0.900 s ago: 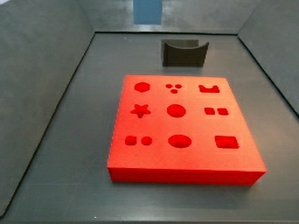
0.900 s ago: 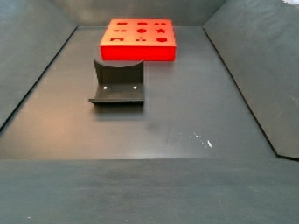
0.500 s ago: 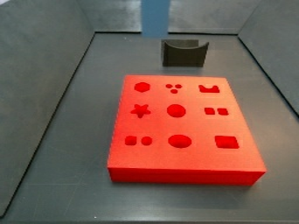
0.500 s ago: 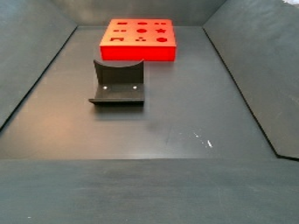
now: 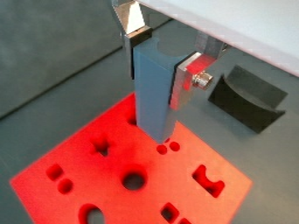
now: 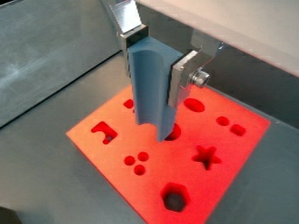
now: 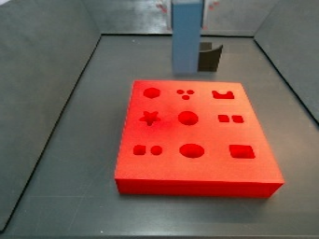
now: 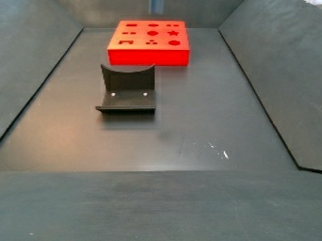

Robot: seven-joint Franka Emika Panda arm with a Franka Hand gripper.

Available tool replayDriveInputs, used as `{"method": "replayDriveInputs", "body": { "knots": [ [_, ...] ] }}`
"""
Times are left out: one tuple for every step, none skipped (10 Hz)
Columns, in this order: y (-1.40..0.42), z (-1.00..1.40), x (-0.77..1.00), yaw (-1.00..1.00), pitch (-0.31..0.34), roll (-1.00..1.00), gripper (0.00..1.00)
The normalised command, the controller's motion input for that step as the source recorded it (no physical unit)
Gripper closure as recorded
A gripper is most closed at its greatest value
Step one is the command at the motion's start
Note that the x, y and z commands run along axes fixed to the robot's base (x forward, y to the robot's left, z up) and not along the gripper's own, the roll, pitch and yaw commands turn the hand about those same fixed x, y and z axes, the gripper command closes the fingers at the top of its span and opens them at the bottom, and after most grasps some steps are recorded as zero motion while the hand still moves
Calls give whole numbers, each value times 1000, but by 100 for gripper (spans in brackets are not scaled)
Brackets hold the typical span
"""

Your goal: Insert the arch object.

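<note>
Blue-grey, the arch object (image 6: 149,83) hangs clamped between the gripper (image 6: 156,61) fingers (image 6: 186,77) above the red board (image 6: 176,144), wanting careful alignment over its matching cut-out before lowering.

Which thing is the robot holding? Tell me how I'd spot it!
Look at the big red board full of shaped holes. Above it hangs the end effector, its silver fingers clamped on the arch object. It is a tall, plain blue-grey bar held upright, unlike the dark fixture on the floor.
</note>
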Motion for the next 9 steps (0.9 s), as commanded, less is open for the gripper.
{"method": "replayDriveInputs", "body": {
  "knots": [
    [0, -277, 1000, -26, -73, 40, 100],
    [0, -231, 1000, -20, -70, 29, 100],
    [0, -231, 1000, -26, -67, 26, 100],
    [0, -211, 1000, -20, -53, 39, 100],
    [0, -186, 1000, -23, 0, 96, 100],
    [0, -217, 1000, -20, 0, 160, 100],
    [0, -314, 1000, -57, 0, 219, 100],
    [0, -291, 1000, -57, 0, 216, 100],
    [0, -237, 1000, -46, 0, 220, 100]
  ]
}}
